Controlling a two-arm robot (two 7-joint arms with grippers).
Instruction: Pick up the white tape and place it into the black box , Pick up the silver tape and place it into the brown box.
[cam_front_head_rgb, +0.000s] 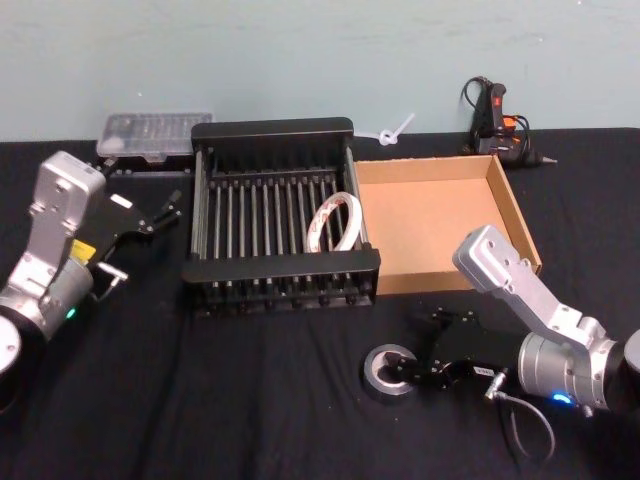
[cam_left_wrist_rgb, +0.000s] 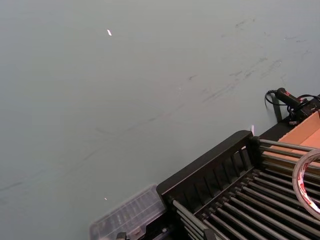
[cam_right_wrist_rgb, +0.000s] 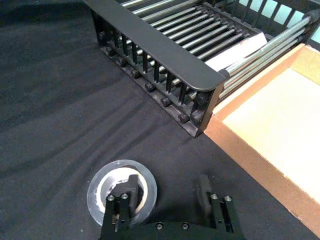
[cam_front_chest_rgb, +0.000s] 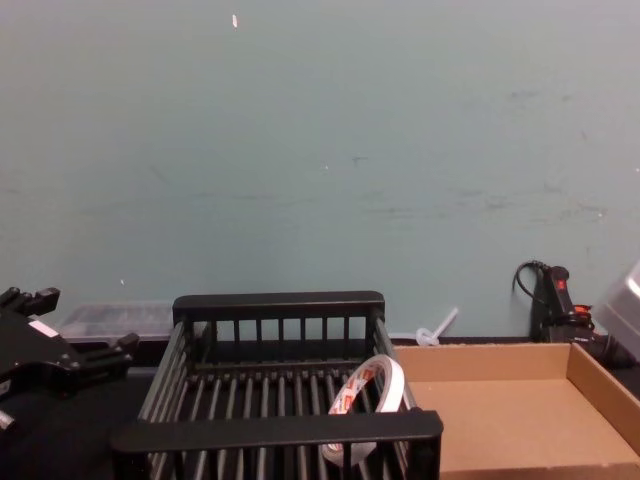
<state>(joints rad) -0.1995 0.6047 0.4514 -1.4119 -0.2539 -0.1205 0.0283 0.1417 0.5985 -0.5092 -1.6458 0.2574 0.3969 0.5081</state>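
The white tape (cam_front_head_rgb: 335, 222) stands on edge inside the black box (cam_front_head_rgb: 272, 130), leaning at its right wall; the chest view shows this white tape (cam_front_chest_rgb: 365, 395) with red marks on its core. The silver tape (cam_front_head_rgb: 386, 368) lies flat on the black cloth in front of the brown box (cam_front_head_rgb: 515, 210). My right gripper (cam_front_head_rgb: 415, 346) is open low at the roll. In the right wrist view one finger (cam_right_wrist_rgb: 127, 192) sits over the hole of the silver tape (cam_right_wrist_rgb: 120, 167) and the other is outside its wall. My left gripper (cam_front_head_rgb: 162, 215) hangs open left of the crate.
A clear plastic case (cam_front_head_rgb: 155, 132) lies behind the crate's left corner. A glue gun (cam_front_head_rgb: 495, 115) with its cord stands at the back right, and a white tie (cam_front_head_rgb: 395, 133) lies behind the brown box. A cable loops beside my right arm.
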